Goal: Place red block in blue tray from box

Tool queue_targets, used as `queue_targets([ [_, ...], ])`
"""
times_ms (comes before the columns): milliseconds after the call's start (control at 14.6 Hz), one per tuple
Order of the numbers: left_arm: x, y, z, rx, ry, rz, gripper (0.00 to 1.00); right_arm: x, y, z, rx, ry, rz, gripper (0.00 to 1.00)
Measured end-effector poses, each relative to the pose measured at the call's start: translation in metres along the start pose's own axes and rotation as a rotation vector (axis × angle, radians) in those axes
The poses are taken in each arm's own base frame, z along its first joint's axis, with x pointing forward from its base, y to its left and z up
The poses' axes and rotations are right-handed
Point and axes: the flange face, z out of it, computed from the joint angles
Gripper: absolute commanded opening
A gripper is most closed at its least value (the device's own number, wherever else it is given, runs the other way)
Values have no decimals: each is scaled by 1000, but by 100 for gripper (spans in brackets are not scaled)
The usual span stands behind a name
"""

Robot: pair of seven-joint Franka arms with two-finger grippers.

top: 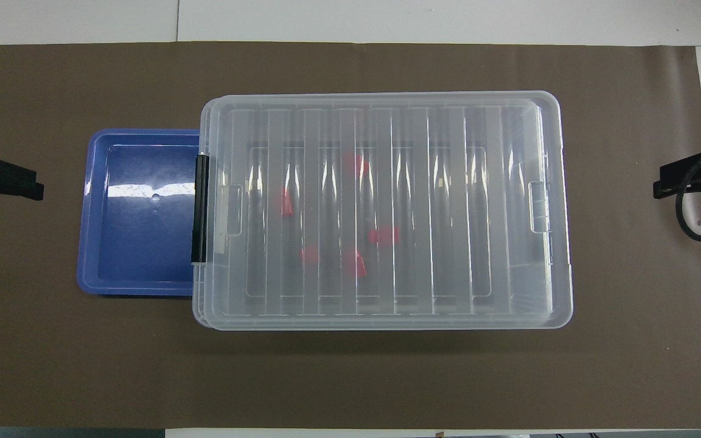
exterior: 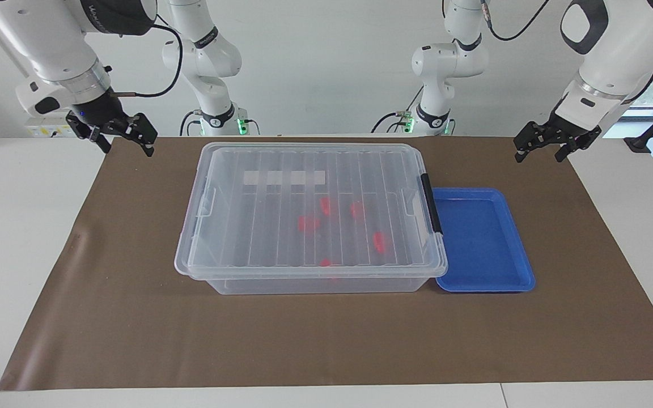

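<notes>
At the upper left of the facing view your right gripper [exterior: 124,137] hung over the brown mat's edge, fingers spread, holding nothing; mid-frame the large clear plastic box [exterior: 309,218] had its ribbed lid [exterior: 281,170] on, small red blocks [exterior: 308,223] inside; the shallow blue plastic tray [exterior: 482,241] touched its clip end, empty; your left gripper [exterior: 543,148] waited upper right, open too; nothing was done yet.
</notes>
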Motion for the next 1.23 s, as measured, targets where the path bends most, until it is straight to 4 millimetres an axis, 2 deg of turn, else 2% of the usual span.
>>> queue_targets([
  [411, 0, 0, 0, 0, 0, 0, 100, 2, 0, 0, 2, 14, 0, 100],
  [616, 0, 0, 0, 0, 0, 0, 100, 7, -8, 8, 30, 43, -9, 100],
  [753, 0, 0, 0, 0, 0, 0, 100, 8, -18, 23, 42, 72, -21, 100],
  [1026, 0, 0, 0, 0, 0, 0, 100, -6, -59, 70, 49, 117, -54, 100],
  [1232, 0, 0, 0, 0, 0, 0, 100, -5, -61, 88, 49, 113, -54, 100],
])
